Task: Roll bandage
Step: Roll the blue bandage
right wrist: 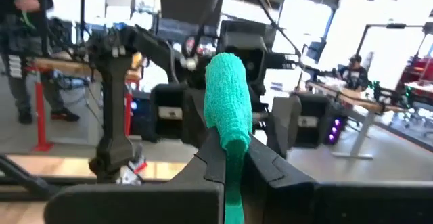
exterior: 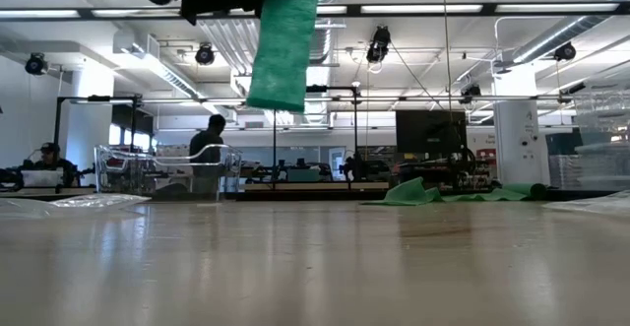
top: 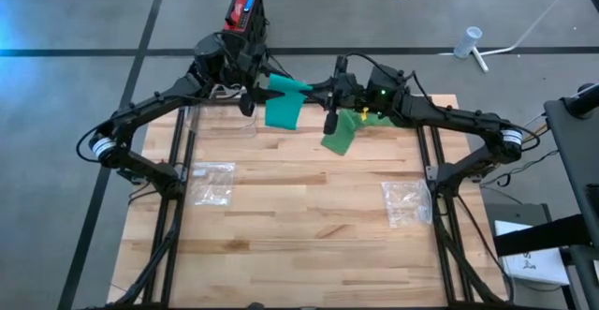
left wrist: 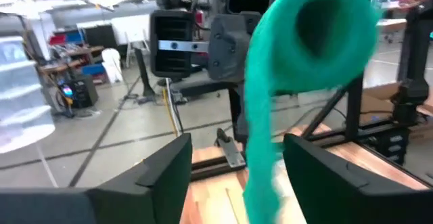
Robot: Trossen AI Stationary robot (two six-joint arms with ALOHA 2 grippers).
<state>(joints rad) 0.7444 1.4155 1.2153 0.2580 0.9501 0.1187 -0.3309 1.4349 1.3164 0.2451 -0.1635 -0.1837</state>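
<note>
Right gripper (right wrist: 233,158), clamped on the green elastic bandage (top: 284,104), faces the left gripper (left wrist: 233,166), whose fingers stand apart around the hanging strip.

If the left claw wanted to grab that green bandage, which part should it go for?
Probably the hanging tail of the bandage, just below the rolled part, coming in from the left claw's own side: the strip hangs flat and free there, while the right claw pinches it nearer the roll.
</note>
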